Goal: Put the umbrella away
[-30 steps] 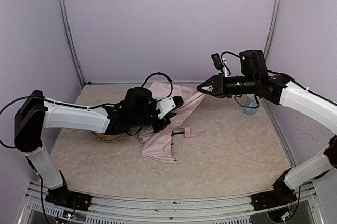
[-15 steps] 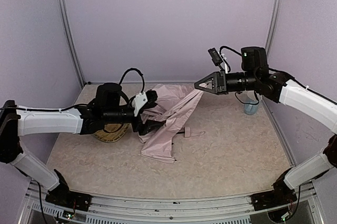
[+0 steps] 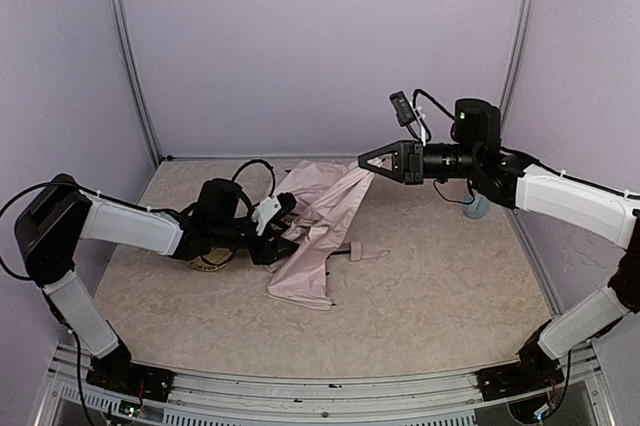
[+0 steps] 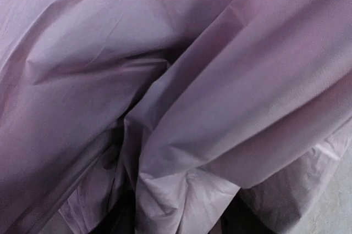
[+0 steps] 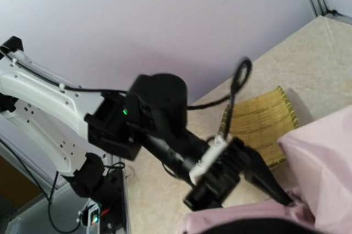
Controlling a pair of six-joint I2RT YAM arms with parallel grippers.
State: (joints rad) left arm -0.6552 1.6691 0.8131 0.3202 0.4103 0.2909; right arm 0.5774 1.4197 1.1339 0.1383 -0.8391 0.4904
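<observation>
Top external view: right gripper [image 3: 362, 161] pinches lifted pink umbrella [image 3: 318, 208] fabric.

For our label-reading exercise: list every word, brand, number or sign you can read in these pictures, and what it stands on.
None can be read.
The umbrella and woven tray are plain.
The left arm and right arm show no legible marking.

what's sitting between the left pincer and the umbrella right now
Nothing visible. The left pincer is right up against the umbrella cloth, and pink folds fill the left wrist view. The right pincer holds one corner of the cloth raised off the table.
</observation>
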